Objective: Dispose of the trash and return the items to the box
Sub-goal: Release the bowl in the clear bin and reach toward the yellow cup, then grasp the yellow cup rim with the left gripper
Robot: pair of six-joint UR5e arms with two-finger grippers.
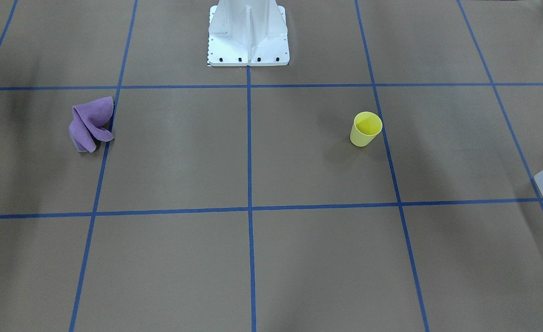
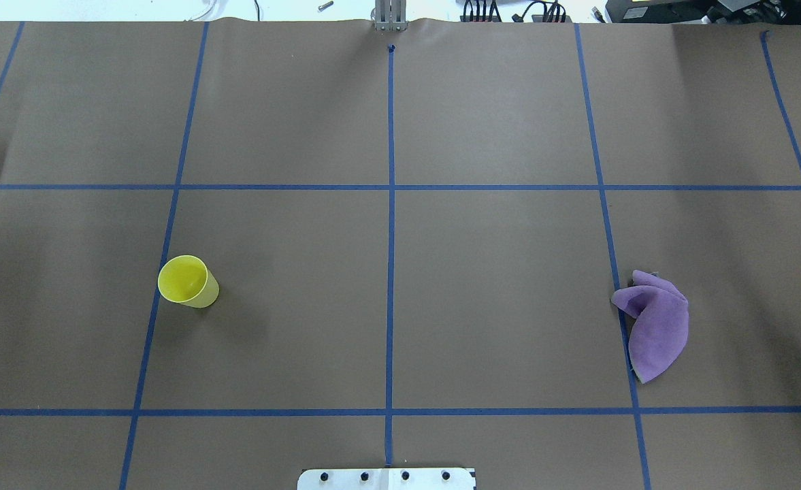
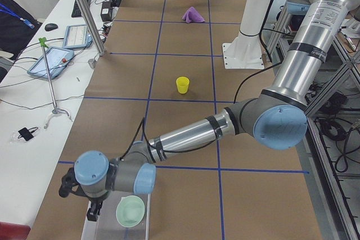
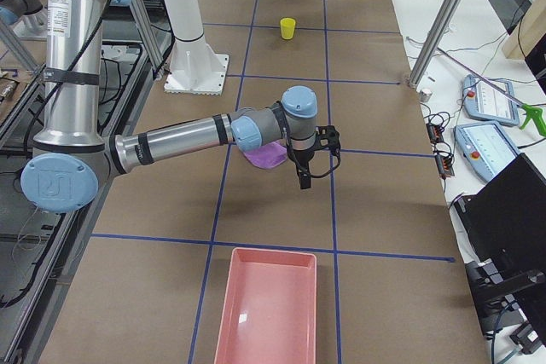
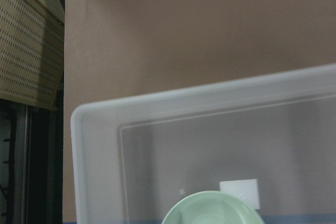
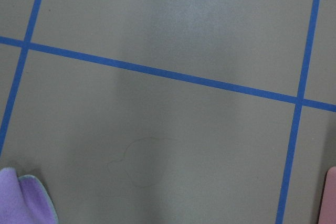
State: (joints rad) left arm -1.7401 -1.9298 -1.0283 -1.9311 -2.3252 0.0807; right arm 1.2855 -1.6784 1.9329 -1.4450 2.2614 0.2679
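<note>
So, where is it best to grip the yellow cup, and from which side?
Probably the rim of the yellow cup, from straight above, one finger inside and one outside the wall. It stands upright, mouth open upward, and narrows toward its base, so a side grip might slip.

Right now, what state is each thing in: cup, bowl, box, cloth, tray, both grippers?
yellow cup: upright, empty, on the table.
mint bowl: upright, inside the box.
box: open, no lid, holding the bowl.
purple cloth: crumpled on the table.
pink tray: empty.
left gripper: at the box; open or shut, cannot tell.
right gripper: near the cloth; cannot tell.
</note>
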